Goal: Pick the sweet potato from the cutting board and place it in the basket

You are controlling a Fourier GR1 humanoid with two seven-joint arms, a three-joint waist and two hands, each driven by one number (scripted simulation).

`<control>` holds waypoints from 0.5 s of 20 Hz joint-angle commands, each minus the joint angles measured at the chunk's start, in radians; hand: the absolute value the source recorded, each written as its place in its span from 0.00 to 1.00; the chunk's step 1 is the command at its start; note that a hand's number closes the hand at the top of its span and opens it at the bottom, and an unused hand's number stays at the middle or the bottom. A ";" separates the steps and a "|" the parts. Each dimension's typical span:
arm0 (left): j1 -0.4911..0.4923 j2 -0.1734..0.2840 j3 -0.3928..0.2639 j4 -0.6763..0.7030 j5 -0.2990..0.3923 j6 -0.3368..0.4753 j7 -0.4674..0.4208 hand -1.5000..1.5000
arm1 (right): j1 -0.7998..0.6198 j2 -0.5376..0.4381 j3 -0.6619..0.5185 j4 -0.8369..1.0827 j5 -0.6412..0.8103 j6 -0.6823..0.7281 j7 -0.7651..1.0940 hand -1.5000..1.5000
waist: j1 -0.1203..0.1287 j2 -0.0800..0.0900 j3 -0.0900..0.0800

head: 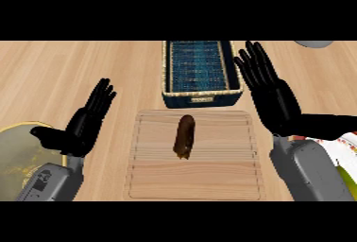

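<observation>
A brown sweet potato (185,136) lies lengthwise near the middle of a pale wooden cutting board (223,179). Just beyond the board stands a dark blue woven basket (200,98) with a tan rim, nothing visible inside it. My right hand (273,97) is open, fingers straight, raised to the right of the board and beside the basket's right wall, apart from the sweet potato. To the left of the board my left hand (82,124) is open with fingers up, holding nothing.
A round olive plate with a yellow rim (15,156) sits at the left edge, partly under my left forearm. A grey round object (314,43) shows at the top right. Something white, red and green (345,151) lies at the right edge.
</observation>
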 commanded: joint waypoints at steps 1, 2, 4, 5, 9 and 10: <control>-0.004 -0.016 -0.023 0.022 -0.062 0.037 0.015 0.50 | -0.007 0.012 0.055 0.067 0.103 -0.060 0.053 1.00 | -0.024 -0.039 -0.009; -0.011 0.043 -0.008 0.005 -0.065 0.006 0.006 0.50 | -0.043 -0.022 0.081 0.093 0.193 -0.142 0.121 1.00 | -0.013 -0.040 -0.011; -0.031 0.122 -0.005 -0.039 -0.094 -0.006 0.041 0.50 | -0.072 -0.097 0.124 0.121 0.319 -0.226 0.255 1.00 | 0.002 -0.055 -0.015; -0.054 0.141 -0.010 -0.027 -0.133 0.001 0.023 0.50 | -0.095 -0.122 0.151 0.157 0.382 -0.249 0.300 1.00 | 0.002 -0.052 -0.018; -0.076 0.149 -0.040 -0.035 -0.119 -0.063 0.063 0.50 | -0.178 0.049 0.436 0.204 0.593 -0.273 0.391 1.00 | 0.030 -0.041 -0.013; -0.096 0.147 -0.044 -0.034 -0.138 -0.046 0.070 0.50 | -0.170 0.098 0.485 0.250 0.660 -0.326 0.389 0.00 | 0.029 -0.038 -0.013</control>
